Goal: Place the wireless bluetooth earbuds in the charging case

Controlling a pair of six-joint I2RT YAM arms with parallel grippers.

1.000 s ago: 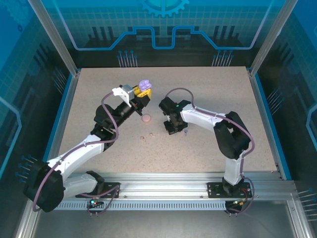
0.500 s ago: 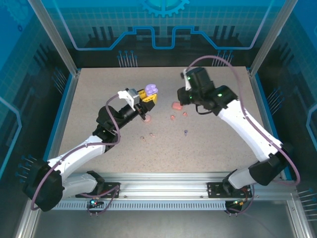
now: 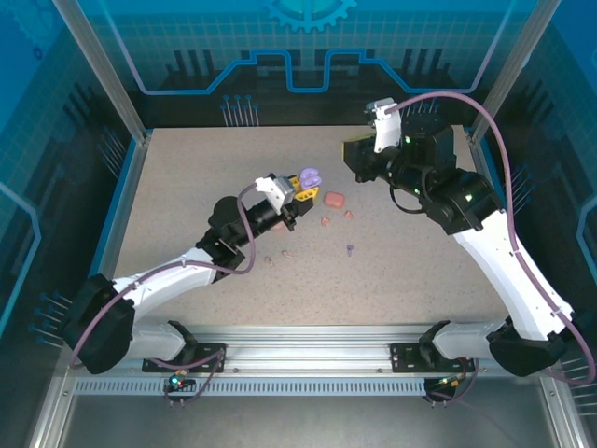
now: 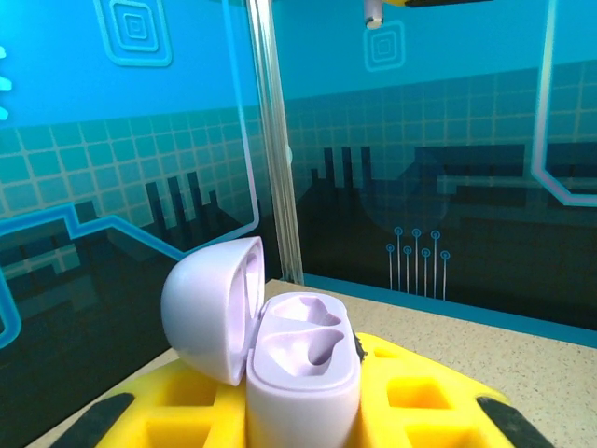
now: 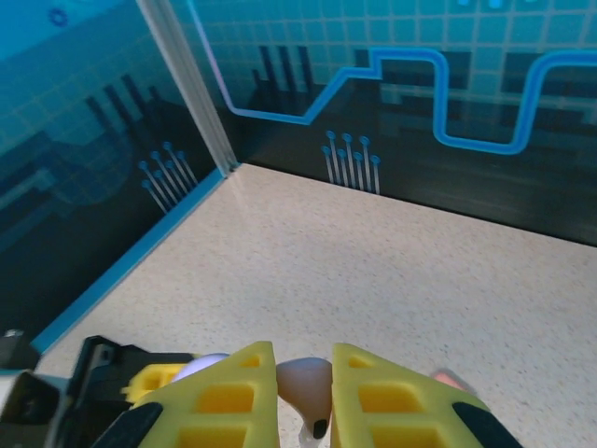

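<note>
We see the left gripper [image 3: 297,189] clamped on a lavender charging case [image 3: 310,176], its yellow fingers [image 4: 177,403] pressing the case body from both sides. In the left wrist view the case [image 4: 303,369] stands upright between the fingers with its lid [image 4: 210,308] swung open to the left, and both moulded wells are bare.

The right gripper [image 3: 360,161] sits well apart from the left one, off toward the far right part of the table [image 3: 187,177]. In its own wrist view we find the gripper [image 5: 304,373] closed on a pale pinkish-beige earbud [image 5: 306,385]. The bud is pinched between the two yellow fingers [image 5: 233,387] with its stem pointing down toward the camera. From that view the left gripper [image 5: 154,381] appears below and to the left.

A coral-pink case [image 3: 334,199] lies on the table just beside the left gripper's tip, on the side facing the right arm. Two coral earbuds [image 3: 325,221] rest a little nearer to us than that case, close together. A purple earbud [image 3: 350,249] lies nearer still, apart from both grippers. Beside the left forearm we see two tiny pieces [image 3: 284,252], too small for us to tell their colour.
</note>
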